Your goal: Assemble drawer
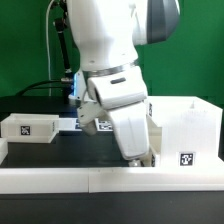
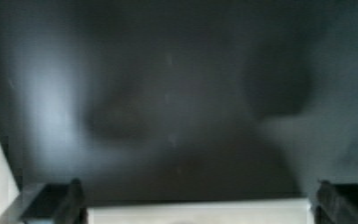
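The drawer's tall boxy white shell [image 1: 186,130] stands at the exterior view's right, with a square tag on its front. One small shallow tray [image 1: 30,127] lies at the exterior view's left. The second tray is not clearly in view. My gripper [image 1: 140,158] hangs low beside the shell, just behind the front rail. In the wrist view the gripper [image 2: 202,190] is open, and its dark fingers [image 2: 60,202] stand far apart over the blurred dark table. A white surface [image 2: 202,214] shows between them. I cannot tell which part it is.
A long low white border rail [image 1: 70,178] runs along the front of the table. A flat tagged white piece [image 1: 98,125], probably the marker board, lies behind the arm. The green wall is behind.
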Controlling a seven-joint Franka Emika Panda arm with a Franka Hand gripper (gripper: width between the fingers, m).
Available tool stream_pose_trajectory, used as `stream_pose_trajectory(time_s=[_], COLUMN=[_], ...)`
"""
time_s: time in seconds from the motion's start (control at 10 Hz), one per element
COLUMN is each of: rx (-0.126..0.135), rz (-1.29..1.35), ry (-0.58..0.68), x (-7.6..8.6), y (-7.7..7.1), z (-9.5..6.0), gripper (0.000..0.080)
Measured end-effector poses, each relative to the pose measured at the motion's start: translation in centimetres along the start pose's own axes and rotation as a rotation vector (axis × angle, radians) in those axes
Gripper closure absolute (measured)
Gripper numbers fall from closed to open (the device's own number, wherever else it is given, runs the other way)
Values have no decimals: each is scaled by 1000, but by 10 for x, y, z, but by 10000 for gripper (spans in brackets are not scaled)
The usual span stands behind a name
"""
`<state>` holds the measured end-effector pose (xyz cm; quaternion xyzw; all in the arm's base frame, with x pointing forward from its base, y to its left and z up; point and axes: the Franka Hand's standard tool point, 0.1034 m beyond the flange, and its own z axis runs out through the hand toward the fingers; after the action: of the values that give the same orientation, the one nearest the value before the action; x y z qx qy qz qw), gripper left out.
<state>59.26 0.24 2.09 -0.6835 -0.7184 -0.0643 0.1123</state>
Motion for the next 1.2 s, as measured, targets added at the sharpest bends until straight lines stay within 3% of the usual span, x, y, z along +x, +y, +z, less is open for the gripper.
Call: stream_pose_trajectory(time_s=[0.1,0.2,0.3,0.5,0.6,0.8,0.9,1.2], rx=[-3,-30,-51,-67,-69,-103,-100,-100], rz=[7,29,53,118,154,193,204,217], ry=[-2,-16,-36,-49,-54,-74,-79,-78], x=[-9,-21,-38,-65,-74,-92,-97,-97], y=[1,-1,-13,-48,-65,-86,-90,-90], z=[-4,-13,-22,-32,-36,-43,-52,-51], gripper=[150,150,150,150,150,150,150,150])
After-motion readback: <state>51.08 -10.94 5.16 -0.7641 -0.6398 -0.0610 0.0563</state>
